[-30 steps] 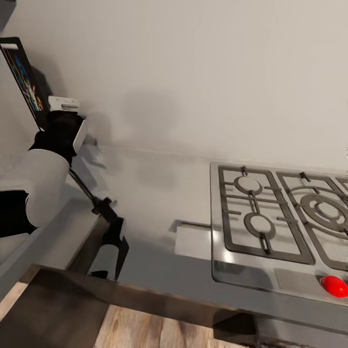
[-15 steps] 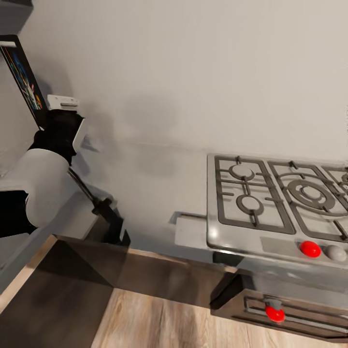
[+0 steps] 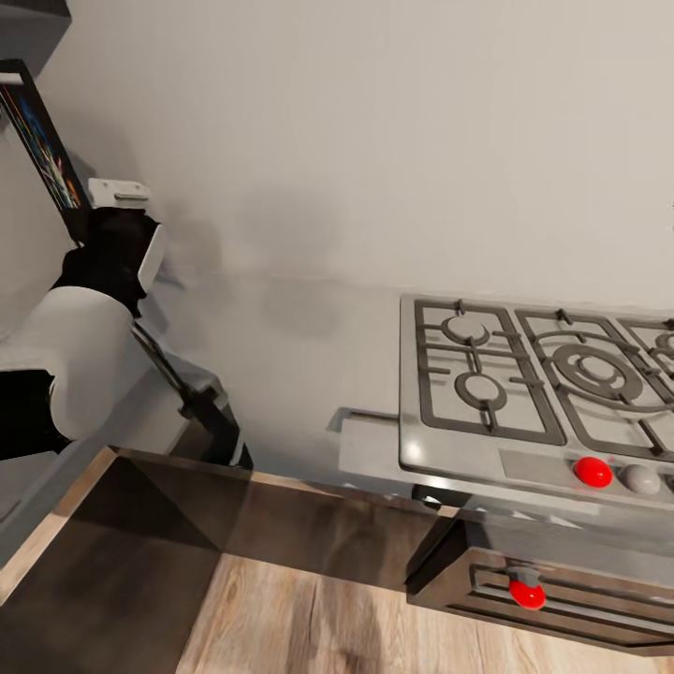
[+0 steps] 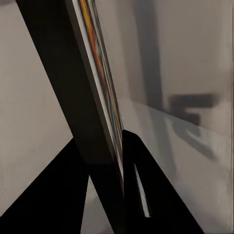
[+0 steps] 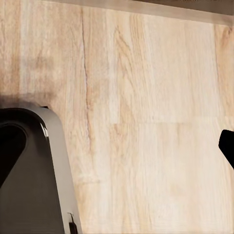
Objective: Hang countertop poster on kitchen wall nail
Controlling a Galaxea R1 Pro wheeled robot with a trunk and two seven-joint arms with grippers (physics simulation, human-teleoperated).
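Head view puts the poster [image 3: 42,140] at ten o'clock, lifted clear of the kitchen countertop [image 3: 309,374] and held edge-on beside the pale wall, its lower end pinched in the left gripper [image 3: 89,225]. Left wrist view confirms the clamp: both dark fingers [image 4: 146,195] press the thin black frame from either side, the colourful face of the poster [image 4: 100,78] running away between them. So the pick-up looks done and the carrying step is in hand; what the next move calls for, I judge, is finding a wall nail, and none can be made out on the wall from here. The poster would then need turning flat to the wall and raising to the nail. Right wrist view looks down on pale wooden floor [image 5: 146,122], with the right gripper's fingers spread wide and empty. At three o'clock sits the steel gas hob [image 3: 552,384] with red knobs [image 3: 593,471]; a dark shelf corner [image 3: 33,7] overhangs at eleven o'clock, close above the poster's top and likely to foul a lift.
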